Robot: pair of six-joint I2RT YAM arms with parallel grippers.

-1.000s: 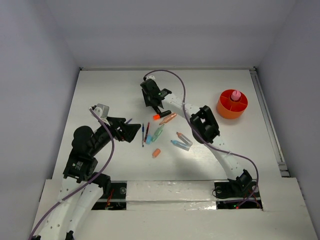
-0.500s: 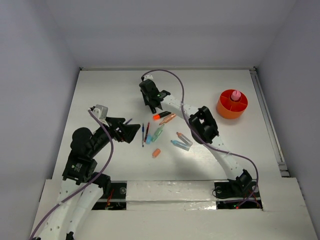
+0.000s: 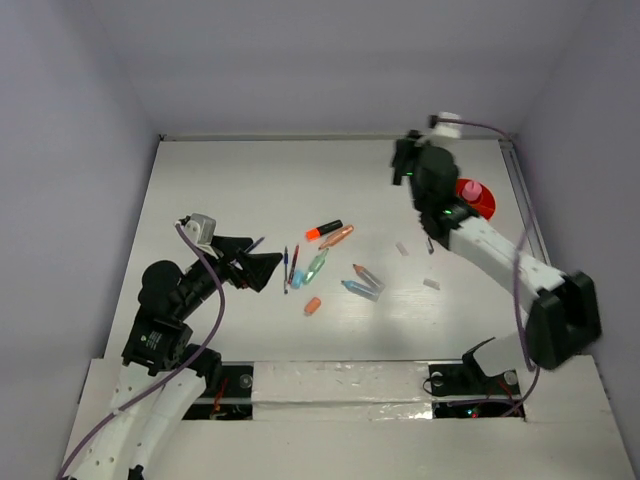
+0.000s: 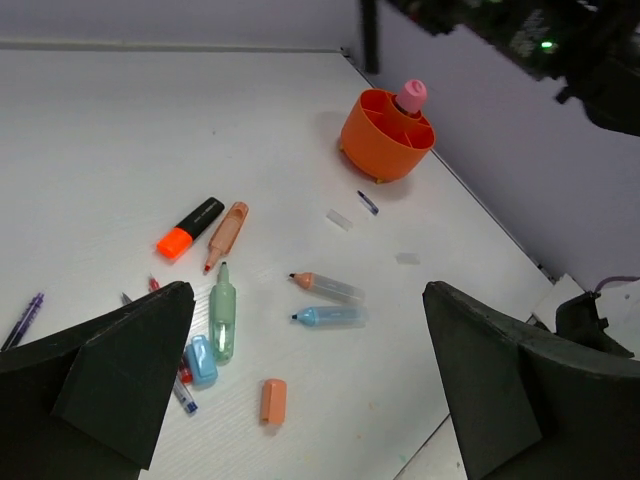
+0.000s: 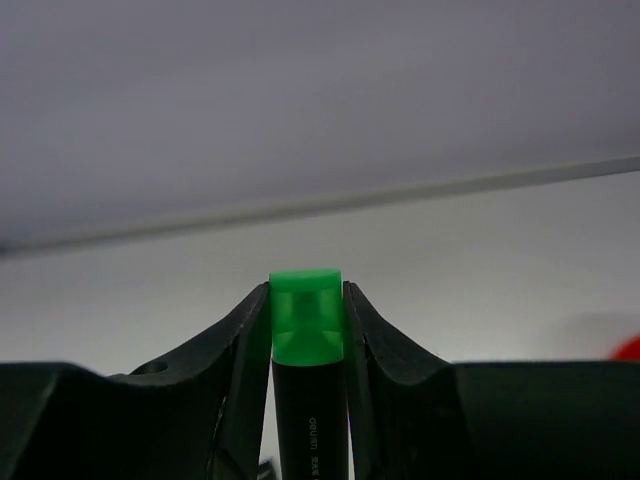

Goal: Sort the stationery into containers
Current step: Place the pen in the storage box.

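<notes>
White worktop (image 3: pixel 250 180) is occupied by the orange holder (image 4: pixel 372 150) at far right and loose pens (image 3: pixel 318 262) at centre, the left claw (image 3: pixel 262 266) is held apart beside them, and the right claw (image 5: pixel 306 300) is clamped on a green-capped marker (image 5: pixel 310 410) near the holder.

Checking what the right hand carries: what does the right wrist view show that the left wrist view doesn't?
Right wrist only: the green cap of the black marker clamped in the right hand. Left wrist only: the open left hand, loose pens and the orange-capped highlighter. Both: the white table and the orange holder.
</notes>
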